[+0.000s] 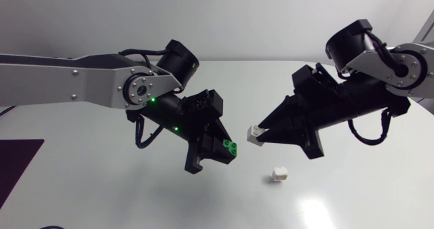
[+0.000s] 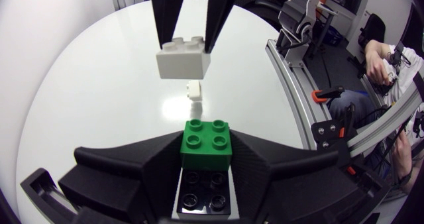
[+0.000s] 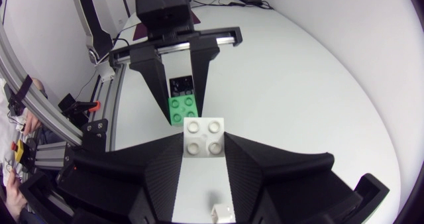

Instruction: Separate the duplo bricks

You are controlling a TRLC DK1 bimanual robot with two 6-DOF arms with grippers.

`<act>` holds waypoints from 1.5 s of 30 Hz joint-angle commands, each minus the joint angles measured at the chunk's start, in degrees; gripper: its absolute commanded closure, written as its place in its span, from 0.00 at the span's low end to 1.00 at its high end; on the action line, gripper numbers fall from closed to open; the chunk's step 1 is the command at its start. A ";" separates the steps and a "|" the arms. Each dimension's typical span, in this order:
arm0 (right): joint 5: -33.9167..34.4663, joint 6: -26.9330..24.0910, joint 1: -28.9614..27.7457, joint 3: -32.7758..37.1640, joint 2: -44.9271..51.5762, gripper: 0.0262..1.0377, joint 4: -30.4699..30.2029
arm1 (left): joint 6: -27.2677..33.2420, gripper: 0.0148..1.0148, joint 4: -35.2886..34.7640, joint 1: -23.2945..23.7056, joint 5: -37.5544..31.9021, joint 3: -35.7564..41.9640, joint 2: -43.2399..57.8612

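Holding 2 joined bricks, the left tool [image 1: 222,150] hangs above the middle of the surface [image 1: 352,195]. Its fingers are set narrow and press from both sides on a green brick [image 2: 207,143] at their tips. A black brick [image 2: 203,192] touches the green one, deeper between the fingers.

Facing it from the other side, the right tool [image 1: 260,131] is closed just as narrowly on a white brick [image 3: 204,136], whose 4 studs show in the right wrist view. The green and white bricks are near each other but apart, with a bare gap between them in the head view.

Beneath that gap, slightly toward the right tool, a small white brick [image 1: 279,173] lies loose on the surface, touching nothing. Open white surface surrounds it on every side.

The surface's curved edge runs well beyond both tools in the wrist views, and its far edge lies behind both arms in the head view. A dark purple patch [image 1: 17,162] sits at the surface's left edge, well apart from the bricks.
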 commanded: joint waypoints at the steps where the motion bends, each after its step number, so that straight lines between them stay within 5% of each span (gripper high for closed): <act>1: 0.82 -1.77 -1.03 -2.42 -0.12 0.90 0.74 | 1.27 0.65 -0.18 0.65 0.63 -1.22 -0.26; 5: 6.35 -3.18 -1.99 -5.15 0.59 0.90 3.81 | 1.27 0.65 -0.26 1.09 0.63 -1.39 -0.52; 13: 20.77 -4.06 1.79 -14.38 6.30 0.90 19.81 | 0.92 0.65 -0.79 2.59 0.45 -1.30 -1.66; 24: 27.18 -2.65 6.27 -18.86 18.25 0.89 32.20 | -0.23 0.64 -0.79 4.52 -2.45 -2.97 -1.31; 26: 27.36 -2.30 6.62 -18.95 19.04 0.82 33.08 | -0.40 0.64 -0.44 4.69 -2.71 -3.41 -1.31; 32: 27.62 -1.60 6.97 -18.68 17.81 0.32 32.38 | -0.93 0.63 0.35 4.34 -2.71 -3.68 -1.22; 35: 26.83 -1.60 4.33 -17.98 11.13 0.20 29.21 | -1.02 0.63 0.70 4.26 -2.80 -3.59 -0.96; 40: 25.78 -1.69 -3.84 -15.26 3.66 0.18 22.97 | -1.02 0.63 1.05 4.43 -2.98 -3.76 -0.52; 45: 33.60 2.71 -10.17 -15.08 5.24 0.18 22.18 | -1.10 0.63 1.67 4.17 -3.07 -3.76 -0.26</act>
